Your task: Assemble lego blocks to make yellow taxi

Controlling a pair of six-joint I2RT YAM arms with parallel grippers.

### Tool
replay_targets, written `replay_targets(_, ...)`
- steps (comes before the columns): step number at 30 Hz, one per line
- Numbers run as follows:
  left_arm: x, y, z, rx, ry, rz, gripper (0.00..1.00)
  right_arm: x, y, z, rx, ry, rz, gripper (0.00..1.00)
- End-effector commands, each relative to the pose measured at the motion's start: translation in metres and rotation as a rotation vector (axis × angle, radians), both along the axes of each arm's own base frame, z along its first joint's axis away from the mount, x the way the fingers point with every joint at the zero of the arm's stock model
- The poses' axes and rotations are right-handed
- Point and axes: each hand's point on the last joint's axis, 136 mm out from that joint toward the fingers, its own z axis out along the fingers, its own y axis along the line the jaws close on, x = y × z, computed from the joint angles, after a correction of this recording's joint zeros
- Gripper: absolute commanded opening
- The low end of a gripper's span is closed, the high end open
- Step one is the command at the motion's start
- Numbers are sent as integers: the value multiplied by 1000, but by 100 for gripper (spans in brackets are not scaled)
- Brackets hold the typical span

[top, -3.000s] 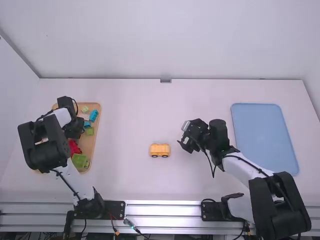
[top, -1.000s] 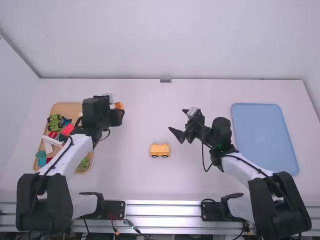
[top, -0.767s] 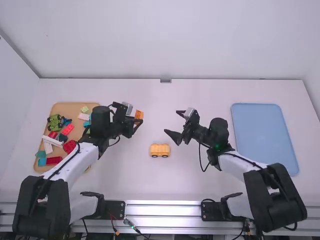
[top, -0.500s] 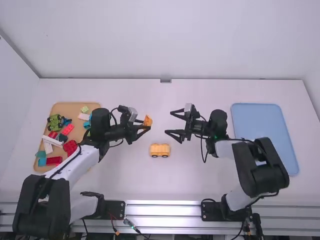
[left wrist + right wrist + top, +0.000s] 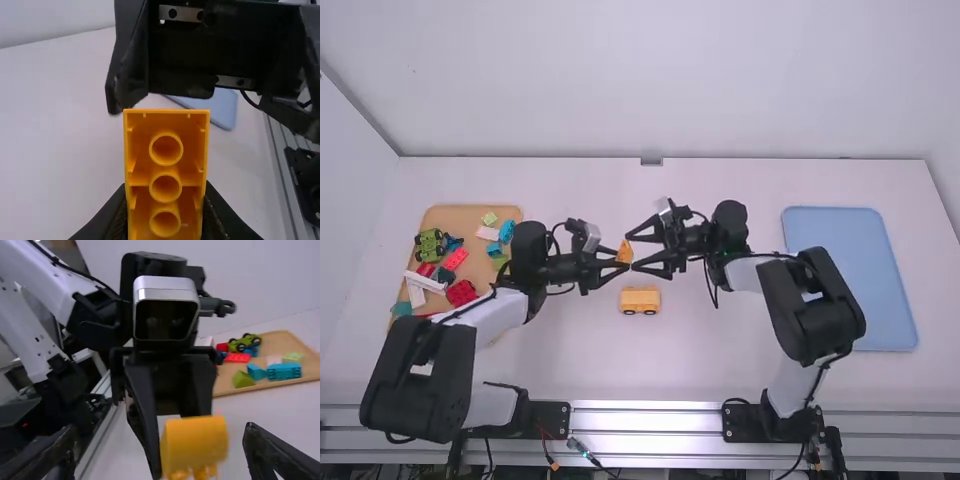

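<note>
In the high view my left gripper [image 5: 618, 265], at mid-table, is shut on a yellow-orange block [image 5: 625, 252]. My right gripper [image 5: 632, 253] faces it, fingers open on either side of the block. From the left wrist, the block [image 5: 166, 170] shows its hollow underside with three round tubes, held by my left gripper [image 5: 166, 200]. In the right wrist view the block [image 5: 196, 442] is between the wide-apart fingers of my right gripper [image 5: 159, 437]. A yellow-orange wheeled base [image 5: 640, 299] sits on the table just nearer the camera than the grippers.
A wooden tray [image 5: 460, 217] at the left holds several loose red, blue, green and white blocks and a green wheeled piece [image 5: 430, 245]. At the right lies a pale blue tray [image 5: 850, 270]. Both forearms stretch toward mid-table.
The left arm has left the wooden tray and carried the block right to mid-table. My right gripper has turned and moved left up to it. The wheeled base has stayed put.
</note>
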Motion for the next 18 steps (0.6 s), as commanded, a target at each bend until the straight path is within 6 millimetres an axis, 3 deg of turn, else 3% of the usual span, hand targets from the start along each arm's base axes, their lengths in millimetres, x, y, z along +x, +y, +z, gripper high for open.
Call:
replay_targets(1, -5, -4, -1, -14, 5, -36, 5, -3, 6, 3, -3, 2, 42, 82)
replay_targets(11, -10, -8, 10, -46, -42, -87, 7, 0, 8, -3, -22, 33, 42, 67)
replay_targets(18, -10, -9, 9, -44, -40, -88, 11, 1, 8, -3, -20, 29, 41, 48)
